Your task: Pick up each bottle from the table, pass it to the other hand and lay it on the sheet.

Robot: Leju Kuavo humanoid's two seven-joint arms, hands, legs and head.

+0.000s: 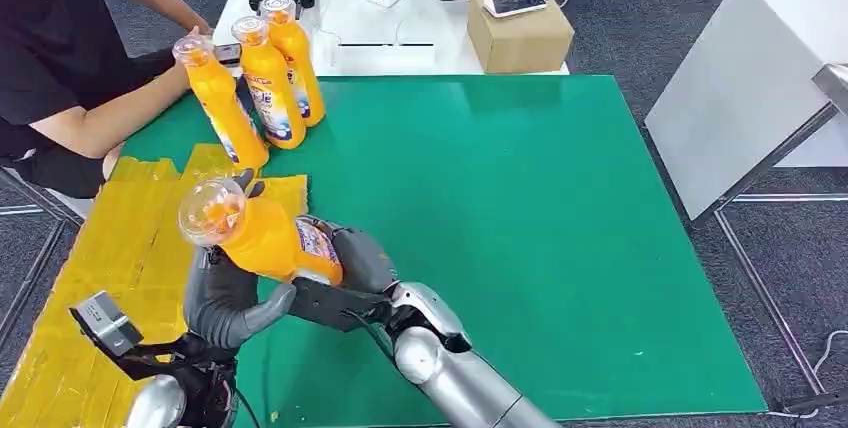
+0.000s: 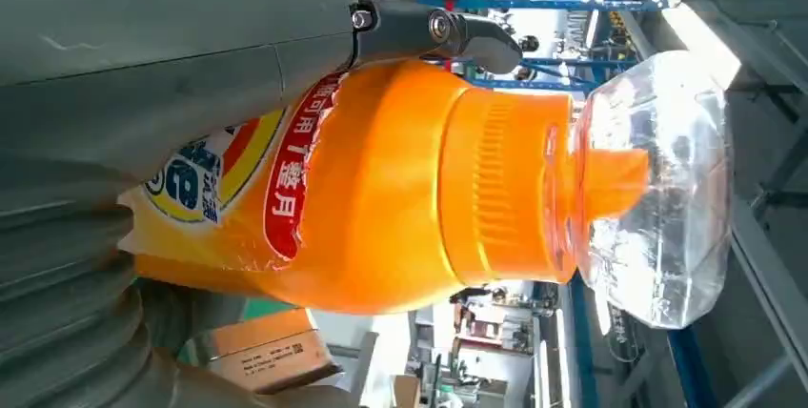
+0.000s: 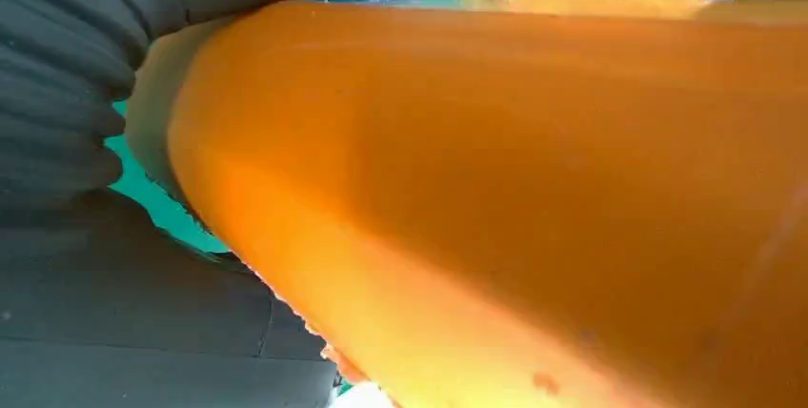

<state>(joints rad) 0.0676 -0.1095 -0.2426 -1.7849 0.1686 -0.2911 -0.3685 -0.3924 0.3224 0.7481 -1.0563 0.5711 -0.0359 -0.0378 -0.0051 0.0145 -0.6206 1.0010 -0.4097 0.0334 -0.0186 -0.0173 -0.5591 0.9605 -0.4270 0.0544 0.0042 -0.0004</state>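
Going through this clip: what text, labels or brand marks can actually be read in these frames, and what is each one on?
"用了整月": white characters on the red band of the held bottle label, left wrist view; the first character is partly cut off.
Blue lettering on that label's yellow patch: partly hidden by the left hand, unreadable.
Labels on the three standing bottles: too small.
Print on the cardboard box: blurred.

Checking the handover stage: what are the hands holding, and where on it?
Both hold one orange bottle: left hand around its labelled body below the cap, right hand at the base end.

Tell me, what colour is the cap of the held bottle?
Clear cover over an orange spout on the held bottle, best in the left wrist view.
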